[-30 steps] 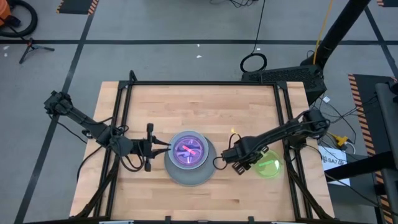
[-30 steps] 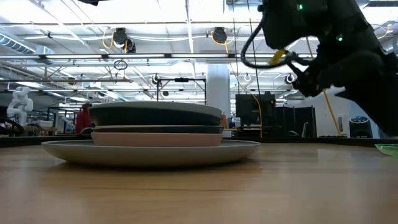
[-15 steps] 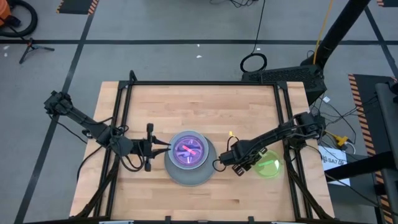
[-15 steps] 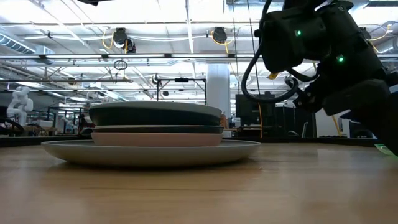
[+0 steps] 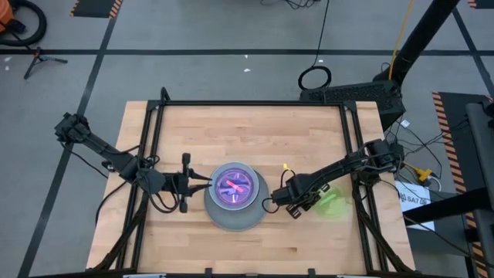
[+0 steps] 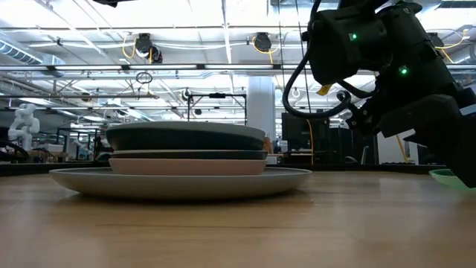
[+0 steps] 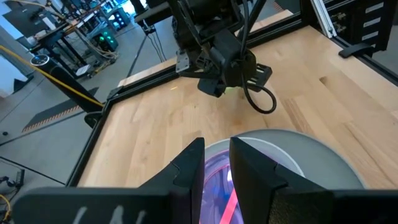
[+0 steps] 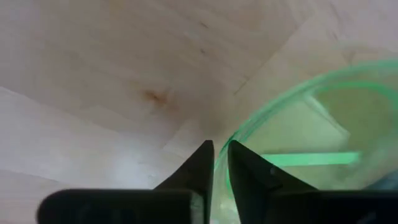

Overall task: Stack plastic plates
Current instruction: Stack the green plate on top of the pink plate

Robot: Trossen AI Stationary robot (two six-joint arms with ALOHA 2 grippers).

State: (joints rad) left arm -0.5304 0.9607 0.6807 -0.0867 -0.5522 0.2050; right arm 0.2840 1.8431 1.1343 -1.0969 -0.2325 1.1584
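Note:
A stack of plastic plates stands mid-table on the largest grey plate (image 5: 231, 220). The low view shows dark teal plates (image 6: 186, 138) over a peach-pink one. From above, the top of the stack is small translucent plates (image 5: 235, 187) that glow purple. A translucent green plate (image 5: 333, 202) lies to the stack's right. My right gripper (image 5: 299, 207) is shut on the green plate's rim on the side toward the stack. My left gripper (image 5: 208, 184) hovers at the stack's left rim. Its fingers (image 7: 193, 165) stand a narrow gap apart with nothing between them. My right gripper pinches the green plate's rim (image 8: 233, 140) between its two fingers, on the side that faces the stack. One finger is inside the plate and one outside. The fingers come from above, pointing steeply down. The rest of the plate (image 8: 298, 124) lies low over the table.
Black frame rails (image 5: 255, 104) run along the table's far, left and right sides. Bare wood (image 5: 255, 139) shows between the stack and the far rail, and more along the near edge. In the low view the right arm's dark body (image 6: 387, 67) fills the upper right.
My right gripper has sunk a little onto the green plate's stack-side rim and shut on it. In the low view, the plate's edge now shows a little higher and farther in from the right.

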